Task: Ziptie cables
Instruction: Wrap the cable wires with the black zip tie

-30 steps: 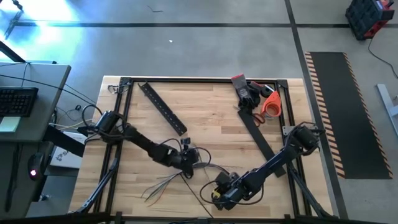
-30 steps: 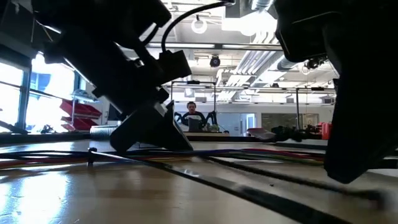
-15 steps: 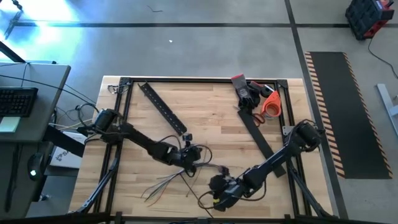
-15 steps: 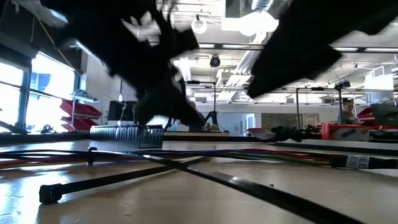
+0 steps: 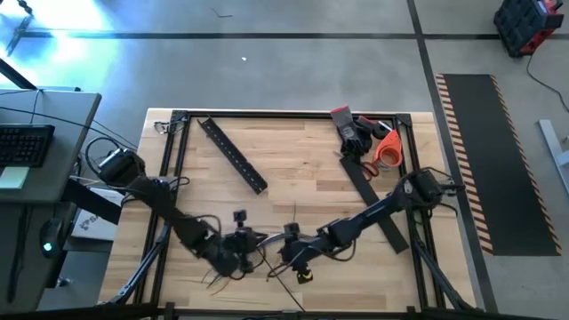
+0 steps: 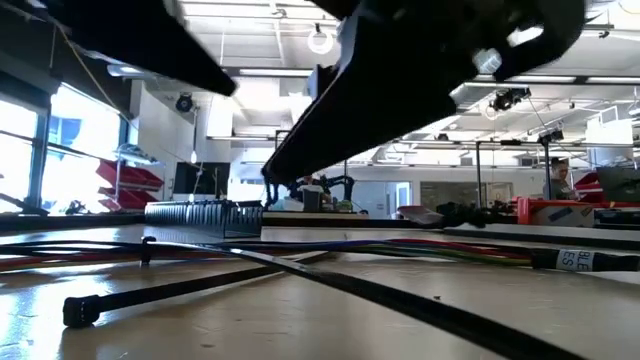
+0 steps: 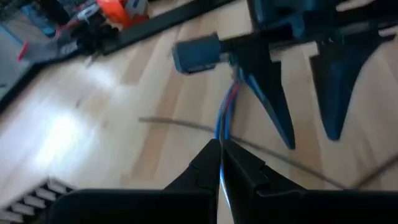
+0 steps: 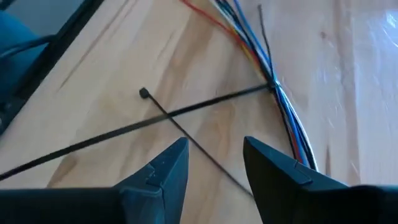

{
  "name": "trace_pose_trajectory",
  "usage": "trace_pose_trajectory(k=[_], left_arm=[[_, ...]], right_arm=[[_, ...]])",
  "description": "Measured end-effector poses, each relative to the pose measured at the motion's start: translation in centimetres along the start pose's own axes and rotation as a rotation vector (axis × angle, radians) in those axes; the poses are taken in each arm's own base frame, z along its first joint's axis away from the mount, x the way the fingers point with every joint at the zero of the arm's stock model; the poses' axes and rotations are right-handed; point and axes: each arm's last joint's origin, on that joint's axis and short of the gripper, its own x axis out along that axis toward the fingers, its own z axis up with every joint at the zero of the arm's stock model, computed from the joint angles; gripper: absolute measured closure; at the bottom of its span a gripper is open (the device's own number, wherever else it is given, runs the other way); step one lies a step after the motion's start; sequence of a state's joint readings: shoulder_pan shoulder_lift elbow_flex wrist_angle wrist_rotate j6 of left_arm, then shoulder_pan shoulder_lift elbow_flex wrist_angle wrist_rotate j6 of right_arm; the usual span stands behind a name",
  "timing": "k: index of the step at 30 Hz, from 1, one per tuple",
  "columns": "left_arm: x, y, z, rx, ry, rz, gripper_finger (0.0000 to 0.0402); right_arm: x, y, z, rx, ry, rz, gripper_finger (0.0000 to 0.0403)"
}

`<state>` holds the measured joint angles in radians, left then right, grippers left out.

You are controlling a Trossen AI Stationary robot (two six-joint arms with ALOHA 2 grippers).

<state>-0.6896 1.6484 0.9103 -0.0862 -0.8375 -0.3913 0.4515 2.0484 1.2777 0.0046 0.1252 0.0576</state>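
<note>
We see a pale butcher-block wooden table (image 5: 293, 169) framed by black rails, standing on a grey concrete floor (image 5: 293, 62) with a hazard-striped black mat (image 5: 493, 160) beside it. A flat black perforated bar (image 5: 233, 156) lies diagonally towards the table's far corner; orange-handled scissors (image 5: 384, 147) rest at the opposite far corner. The thin multicoloured cables (image 8: 283, 106) run along the table's near part, a slim black ziptie (image 8: 205, 106) crossing them. Our left gripper (image 7: 221, 155) is shut and empty, raised above the cables near the table's front edge. Our right gripper (image 8: 214, 158) hovers just beside it, fingers apart, holding nothing. Beyond the table, a bright workshop with ceiling lamps (image 6: 320, 40) and red shelving bins (image 6: 125, 180) shows.
</note>
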Motion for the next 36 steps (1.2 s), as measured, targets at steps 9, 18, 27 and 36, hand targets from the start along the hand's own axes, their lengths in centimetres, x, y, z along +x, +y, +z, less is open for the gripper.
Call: trace_pose_trajectory(k=[9, 18, 27, 36], left_arm=[[-0.8, -0.8, -2.4, -0.116, 0.018, 0.011, 0.0401], [-0.7, -0.8, -2.5, -0.155, 0.004, -0.006, 0.0401], [-0.7, -0.9, -2.3, -0.132, -0.017, -0.007, 0.0401], [-0.7, -1.1, -2.2, -0.143, -0.016, -0.034, 0.0401]], right_arm=[[1.9, 0.0, 0.7, -0.165, -0.002, 0.052, 0.0261], [4.7, 0.2, 0.0, -0.282, 0.084, 0.021, 0.0268], [4.6, 1.5, -0.5, -0.314, 0.133, -0.037, 0.0393], [3.4, 5.5, -2.0, -0.277, 0.182, -0.413, 0.0403]])
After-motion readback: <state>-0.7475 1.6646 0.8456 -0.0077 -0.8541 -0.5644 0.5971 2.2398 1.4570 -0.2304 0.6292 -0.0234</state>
